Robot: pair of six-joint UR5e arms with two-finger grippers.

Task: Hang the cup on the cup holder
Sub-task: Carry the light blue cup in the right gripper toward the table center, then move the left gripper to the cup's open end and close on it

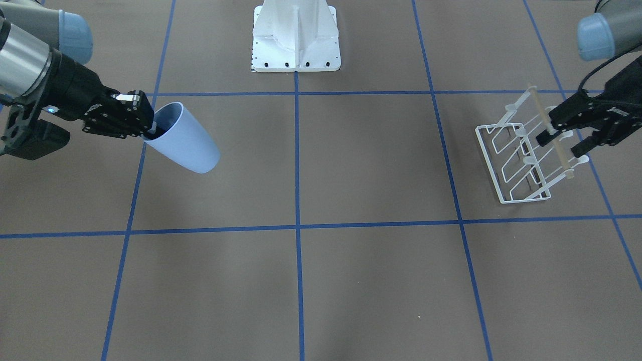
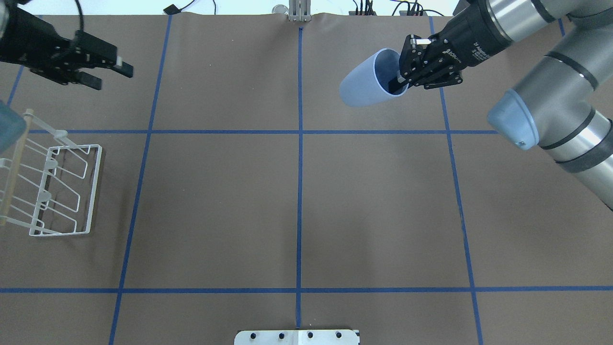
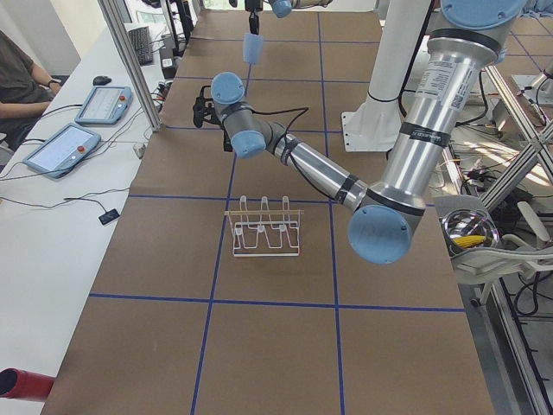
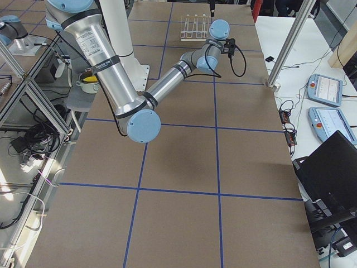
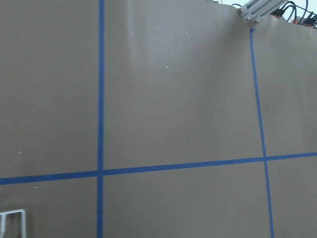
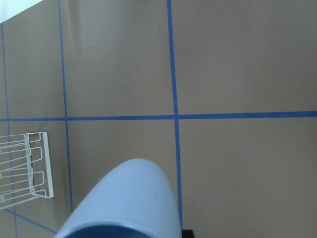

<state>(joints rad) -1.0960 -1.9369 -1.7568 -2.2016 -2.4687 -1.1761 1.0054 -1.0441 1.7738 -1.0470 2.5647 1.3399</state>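
While the right gripper (image 2: 400, 80) clamps the blue-grey tapered plastic cup (image 2: 364, 79) by its rim, the left gripper (image 2: 111, 78) hangs open, empty, above the white wire cup holder (image 2: 60, 189); a white metal pedestal (image 1: 296, 40) sits back between them.

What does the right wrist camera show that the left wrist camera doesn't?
Only the right wrist view: the cup close up, and several loops of the holder. Only the left wrist view: a metal bracket at the table's edge. Both: the brown table, blue tape lines, and the holder, though the left wrist view catches just a corner.
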